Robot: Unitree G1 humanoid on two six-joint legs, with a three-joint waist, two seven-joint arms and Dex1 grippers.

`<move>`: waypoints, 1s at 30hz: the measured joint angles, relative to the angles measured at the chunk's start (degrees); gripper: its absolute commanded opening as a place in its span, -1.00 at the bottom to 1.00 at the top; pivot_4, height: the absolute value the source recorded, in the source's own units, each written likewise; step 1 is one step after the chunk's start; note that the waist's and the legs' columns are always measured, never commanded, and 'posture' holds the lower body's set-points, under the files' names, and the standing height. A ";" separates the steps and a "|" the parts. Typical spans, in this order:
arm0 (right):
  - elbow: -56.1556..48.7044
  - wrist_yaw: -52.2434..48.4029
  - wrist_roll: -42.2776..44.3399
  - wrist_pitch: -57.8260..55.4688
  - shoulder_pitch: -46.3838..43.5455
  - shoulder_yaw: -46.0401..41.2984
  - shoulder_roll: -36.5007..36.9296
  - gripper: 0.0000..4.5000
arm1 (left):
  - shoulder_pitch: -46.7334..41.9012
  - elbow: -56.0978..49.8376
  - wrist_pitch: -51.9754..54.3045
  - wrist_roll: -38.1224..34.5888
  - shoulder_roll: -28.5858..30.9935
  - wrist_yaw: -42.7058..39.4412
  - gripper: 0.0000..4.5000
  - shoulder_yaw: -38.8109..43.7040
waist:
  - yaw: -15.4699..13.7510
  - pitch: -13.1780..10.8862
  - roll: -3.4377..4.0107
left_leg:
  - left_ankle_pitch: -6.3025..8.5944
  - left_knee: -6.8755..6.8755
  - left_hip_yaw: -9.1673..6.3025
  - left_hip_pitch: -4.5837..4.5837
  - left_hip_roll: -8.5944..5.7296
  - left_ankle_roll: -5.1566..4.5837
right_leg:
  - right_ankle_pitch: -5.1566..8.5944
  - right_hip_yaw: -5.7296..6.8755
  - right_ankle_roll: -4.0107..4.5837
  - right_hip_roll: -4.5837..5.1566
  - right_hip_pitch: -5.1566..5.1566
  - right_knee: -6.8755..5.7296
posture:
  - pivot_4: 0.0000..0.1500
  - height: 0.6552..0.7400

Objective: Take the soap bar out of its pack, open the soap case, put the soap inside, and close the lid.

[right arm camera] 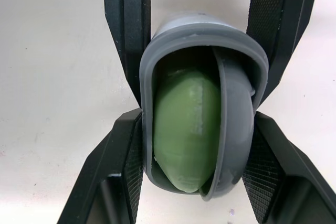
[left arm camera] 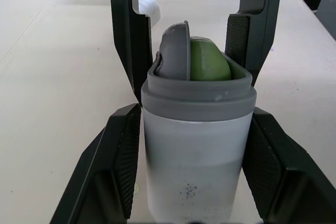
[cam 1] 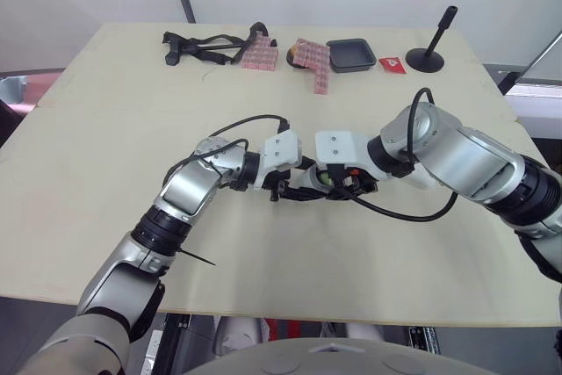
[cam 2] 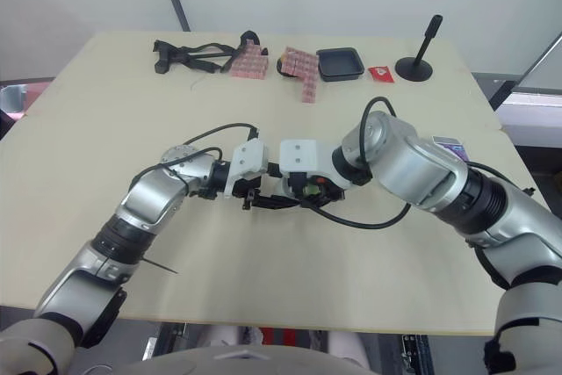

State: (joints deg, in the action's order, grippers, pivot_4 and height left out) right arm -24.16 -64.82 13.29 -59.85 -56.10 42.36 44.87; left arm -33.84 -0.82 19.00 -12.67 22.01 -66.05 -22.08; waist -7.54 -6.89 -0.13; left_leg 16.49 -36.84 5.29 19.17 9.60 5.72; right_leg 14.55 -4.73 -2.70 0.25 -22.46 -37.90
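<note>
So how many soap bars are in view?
1: the green soap bar sits inside the soap case between the arms. The pink packs at the back may hide more.

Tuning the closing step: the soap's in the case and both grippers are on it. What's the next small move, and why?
Probably let go with the right gripper while the left gripper holds the soap case steady. The green soap sits inside, but the lid stands edge-on beside it, leaving the mouth uncovered.
</note>
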 measured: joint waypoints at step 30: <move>3.01 -0.21 -0.31 2.23 5.55 -4.44 0.42 0.98 | 3.38 2.48 -8.55 -0.23 2.35 -4.11 -0.02 1.08 | 0.01 0.00 0.00 | 0.00 -0.04 0.00 0.01 0.00 0.00 | 0.00 -0.05 0.01 -0.01 -0.05 -0.08 | 1.00 1.00</move>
State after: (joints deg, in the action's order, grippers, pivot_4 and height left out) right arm -21.15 -65.03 12.97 -57.62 -50.54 37.92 45.29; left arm -30.47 1.66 10.45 -12.91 24.36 -70.16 -20.99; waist -7.52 -6.89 -0.13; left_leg 16.49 -36.88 5.30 19.17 9.60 5.71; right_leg 14.55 -4.78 -2.69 0.24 -22.51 -37.98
